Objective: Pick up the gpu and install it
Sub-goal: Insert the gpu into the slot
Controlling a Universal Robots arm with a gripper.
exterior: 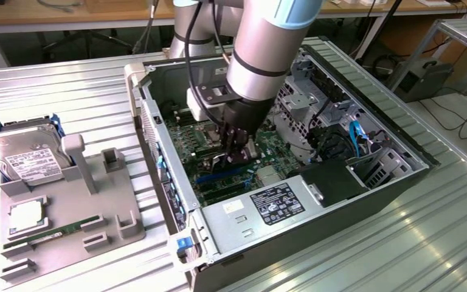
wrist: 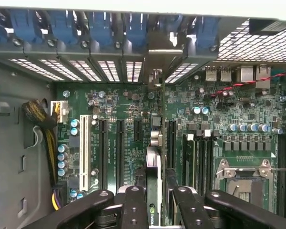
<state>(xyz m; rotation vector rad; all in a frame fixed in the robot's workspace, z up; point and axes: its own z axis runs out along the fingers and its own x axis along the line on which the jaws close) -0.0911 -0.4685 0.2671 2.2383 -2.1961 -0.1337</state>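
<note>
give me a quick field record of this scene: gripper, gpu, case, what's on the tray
gripper: inside the open pc case, low over the motherboard
jaws: shut on the gpu
gpu: held edge-on, standing over the expansion slots, bracket end toward the rear slot covers
tray: beside the case, on the exterior view's left
hard drive: standing in the tray
ram stick: lying in the tray

NVIDIA logo on gpu [wrist: 154, 200] edge, other labels unreadable
</note>
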